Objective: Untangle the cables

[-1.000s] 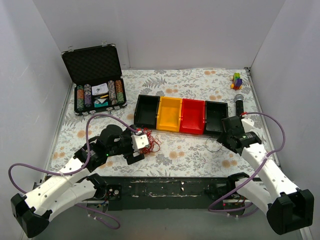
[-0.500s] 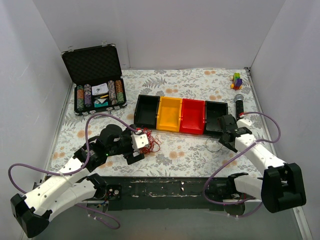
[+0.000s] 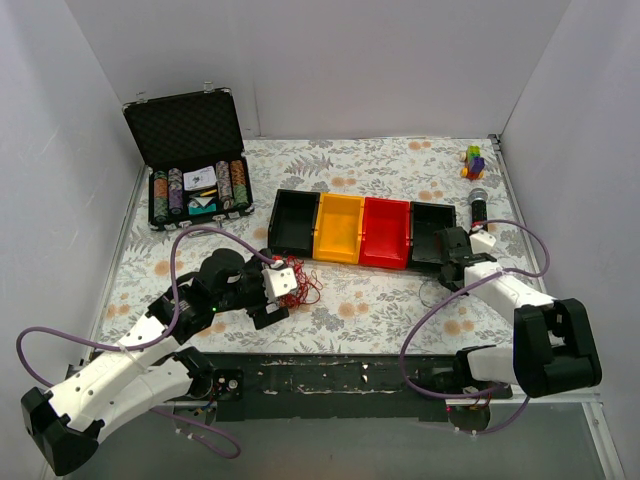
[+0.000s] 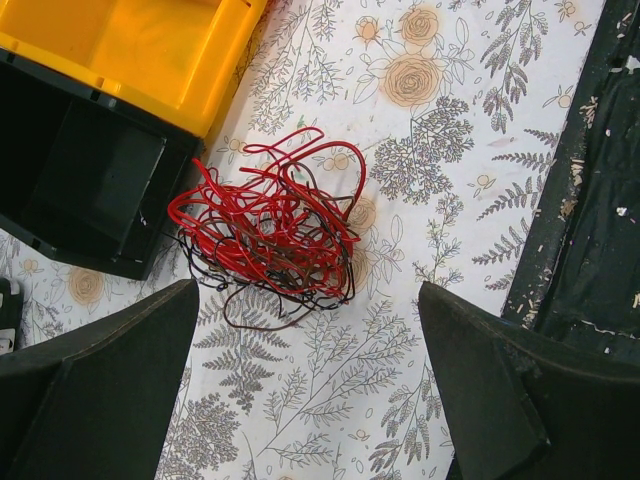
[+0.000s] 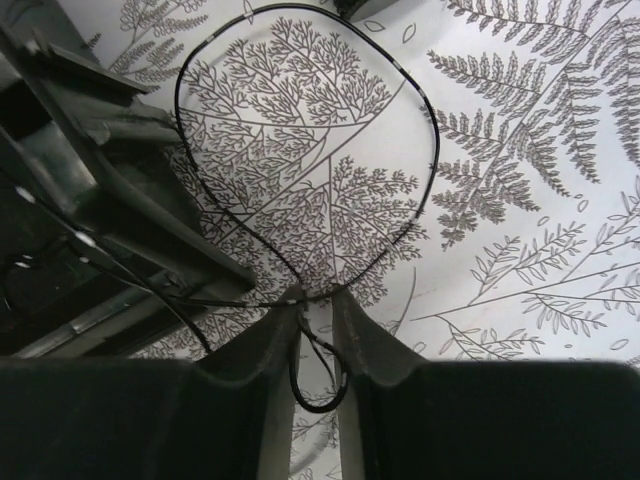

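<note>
The cables (image 3: 296,283) are a tangled ball of thin red and dark wires (image 4: 270,235) lying on the floral cloth in front of the black bin. My left gripper (image 3: 275,298) hovers just short of the ball, open wide, its fingers (image 4: 100,380) either side of bare cloth. One single black cable (image 5: 437,150) lies apart as a loop in front of the right-hand black bin (image 3: 432,238). My right gripper (image 5: 318,300) is low over it. Its jaws stand close together with a narrow gap, and a small loop of that cable sits between them.
A row of bins stands mid-table: black (image 3: 293,222), yellow (image 3: 338,226), red (image 3: 385,232), black. An open case of poker chips (image 3: 195,190) is at the back left. A microphone (image 3: 479,208) and a small toy (image 3: 473,160) lie at the back right.
The right arm has reached forward and down to the lone black cable, and its jaws have narrowed around it. The left arm and the red tangle have not moved.
</note>
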You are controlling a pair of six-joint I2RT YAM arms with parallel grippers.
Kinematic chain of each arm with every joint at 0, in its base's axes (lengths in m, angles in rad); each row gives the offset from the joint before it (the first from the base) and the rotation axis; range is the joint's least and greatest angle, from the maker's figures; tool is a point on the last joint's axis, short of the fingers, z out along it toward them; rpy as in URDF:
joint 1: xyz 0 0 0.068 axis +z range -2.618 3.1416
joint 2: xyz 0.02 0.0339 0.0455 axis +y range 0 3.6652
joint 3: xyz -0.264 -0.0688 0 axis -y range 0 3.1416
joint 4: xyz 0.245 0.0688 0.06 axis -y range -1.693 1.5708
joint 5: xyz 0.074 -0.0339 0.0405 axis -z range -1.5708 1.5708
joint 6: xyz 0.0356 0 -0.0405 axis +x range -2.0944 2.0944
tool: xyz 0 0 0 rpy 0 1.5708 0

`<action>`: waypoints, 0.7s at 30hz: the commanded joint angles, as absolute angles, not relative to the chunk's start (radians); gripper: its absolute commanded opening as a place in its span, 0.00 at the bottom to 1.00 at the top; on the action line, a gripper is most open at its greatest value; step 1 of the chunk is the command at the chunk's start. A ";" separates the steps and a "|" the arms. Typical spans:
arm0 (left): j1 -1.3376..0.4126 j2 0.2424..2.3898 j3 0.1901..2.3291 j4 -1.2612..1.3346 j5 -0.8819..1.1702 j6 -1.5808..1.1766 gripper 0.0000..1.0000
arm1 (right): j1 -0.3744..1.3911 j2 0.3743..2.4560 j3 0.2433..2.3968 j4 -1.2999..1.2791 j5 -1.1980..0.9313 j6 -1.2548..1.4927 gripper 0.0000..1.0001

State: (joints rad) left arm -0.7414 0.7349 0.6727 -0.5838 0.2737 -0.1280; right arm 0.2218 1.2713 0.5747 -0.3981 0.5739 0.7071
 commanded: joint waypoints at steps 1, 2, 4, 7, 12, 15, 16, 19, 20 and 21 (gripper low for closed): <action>-0.735 0.727 0.710 -0.591 0.282 -0.132 0.92 | 0.215 1.286 0.575 -0.327 0.509 0.689 0.19; -0.736 0.727 0.710 -0.591 0.284 -0.132 0.92 | 0.215 1.281 0.568 -0.322 0.494 0.689 0.11; -0.735 0.727 0.710 -0.591 0.284 -0.132 0.92 | 0.215 1.253 0.554 -0.324 0.476 0.695 0.01; -0.736 0.729 0.713 -0.591 0.287 -0.133 0.92 | 0.215 1.175 0.538 -0.325 0.434 0.699 0.01; -0.732 0.730 0.726 -0.592 0.296 -0.138 0.92 | 0.215 1.003 0.586 -0.348 0.419 0.663 0.01; -0.732 0.735 0.727 -0.591 0.304 -0.140 0.92 | 0.215 0.966 0.664 -0.377 0.410 0.621 0.01; -0.732 0.732 0.727 -0.589 0.305 -0.141 0.92 | 0.215 0.965 0.693 -0.386 0.408 0.614 0.01; -0.730 0.729 0.724 -0.586 0.307 -0.140 0.92 | 0.215 0.979 0.765 -0.382 0.376 0.585 0.01; -0.729 0.729 0.724 -0.584 0.305 -0.140 0.92 | 0.215 0.992 0.788 -0.382 0.361 0.580 0.01; -0.730 0.730 0.726 -0.584 0.304 -0.140 0.92 | 0.215 1.008 0.813 -0.380 0.347 0.575 0.01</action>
